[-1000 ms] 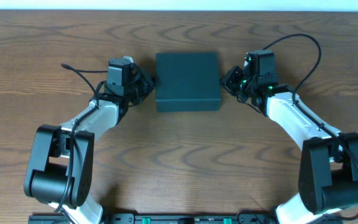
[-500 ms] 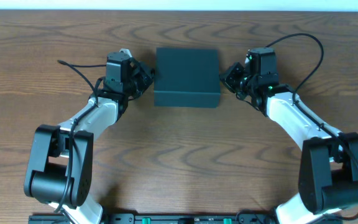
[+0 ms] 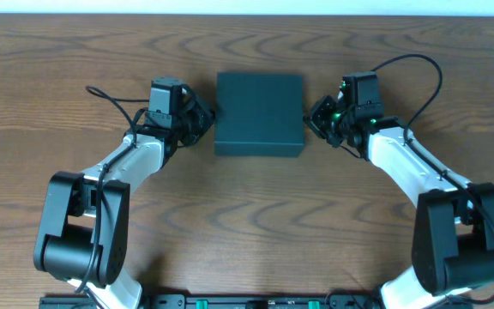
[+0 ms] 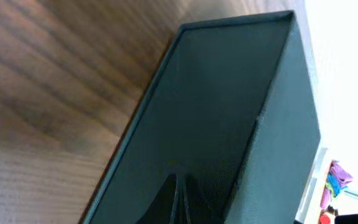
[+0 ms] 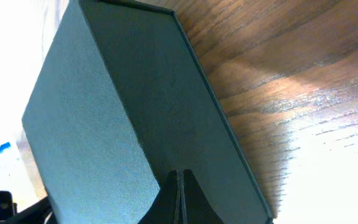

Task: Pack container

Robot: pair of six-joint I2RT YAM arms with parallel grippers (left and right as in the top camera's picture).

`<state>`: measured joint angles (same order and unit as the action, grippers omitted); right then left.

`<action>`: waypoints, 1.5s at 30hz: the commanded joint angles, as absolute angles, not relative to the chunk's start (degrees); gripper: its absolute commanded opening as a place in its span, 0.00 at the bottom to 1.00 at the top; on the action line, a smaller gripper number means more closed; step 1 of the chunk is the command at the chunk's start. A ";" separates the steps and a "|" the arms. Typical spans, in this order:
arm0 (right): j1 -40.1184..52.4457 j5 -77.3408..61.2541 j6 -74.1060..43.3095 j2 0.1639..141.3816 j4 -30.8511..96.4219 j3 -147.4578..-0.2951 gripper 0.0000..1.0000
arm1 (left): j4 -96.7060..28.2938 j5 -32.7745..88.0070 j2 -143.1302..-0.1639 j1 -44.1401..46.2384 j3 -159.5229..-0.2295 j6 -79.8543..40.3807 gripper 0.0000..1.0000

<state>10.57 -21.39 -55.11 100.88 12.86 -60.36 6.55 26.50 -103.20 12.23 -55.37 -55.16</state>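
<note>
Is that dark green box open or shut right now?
Shut, it seems: from above the box shows one flat, unbroken top, no flap raised, nothing inside visible.

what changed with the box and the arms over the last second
The container shifted slightly away from the arm bases, then back, ending about where it was a second ago. The left gripper and right gripper moved with it. Unchanged: both grippers are shut and flank its sides, and the lid is closed.
</note>
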 commanded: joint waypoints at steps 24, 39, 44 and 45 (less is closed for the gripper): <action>15.79 -30.02 -55.64 101.38 19.92 -60.84 0.02 | -3.20 36.40 -103.46 15.40 -57.41 -51.64 0.06; 3.22 -21.56 -43.09 101.23 24.69 -60.99 0.02 | -14.70 27.03 -100.38 -2.13 -57.56 -36.07 0.05; -4.97 -21.23 -37.87 97.86 32.27 -63.57 0.01 | -21.06 26.15 -95.64 -7.55 -60.07 -28.34 0.06; -6.00 -21.23 -36.86 96.40 34.06 -64.25 0.01 | -23.35 24.47 -93.97 -8.12 -61.25 -26.41 0.06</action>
